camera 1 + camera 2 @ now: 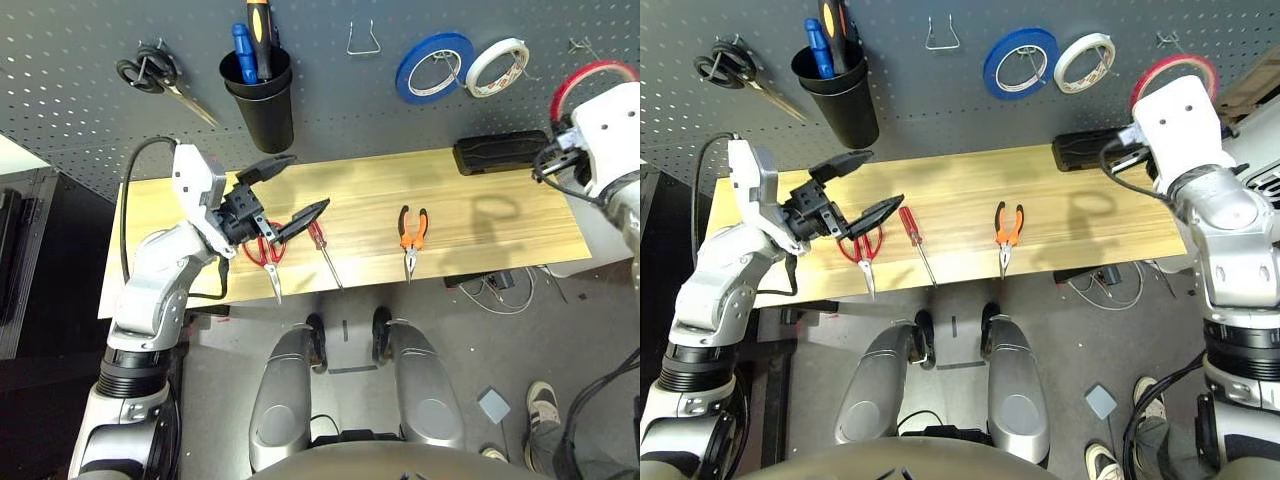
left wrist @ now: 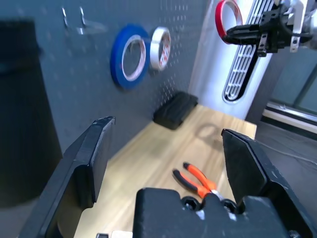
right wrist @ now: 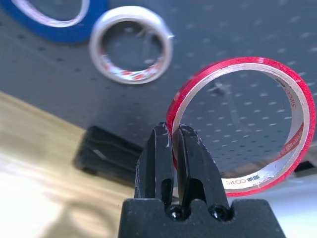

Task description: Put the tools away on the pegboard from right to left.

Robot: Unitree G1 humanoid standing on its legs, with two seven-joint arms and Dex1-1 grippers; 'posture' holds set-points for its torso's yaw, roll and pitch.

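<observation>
The right gripper (image 3: 173,136), clenched on the rim of the red tape ring (image 3: 297,106), holds this light, thin, easily squashed hoop up by the pegboard (image 3: 237,29), while the left gripper (image 1: 280,190) hangs released.

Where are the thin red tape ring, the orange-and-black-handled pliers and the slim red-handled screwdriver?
Thin red tape ring (image 3: 297,106), right wrist view, on its band.
Orange-and-black-handled pliers (image 1: 411,232), left eye view, on the pivot.
Slim red-handled screwdriver (image 1: 316,235), left eye view, on the handle.
</observation>
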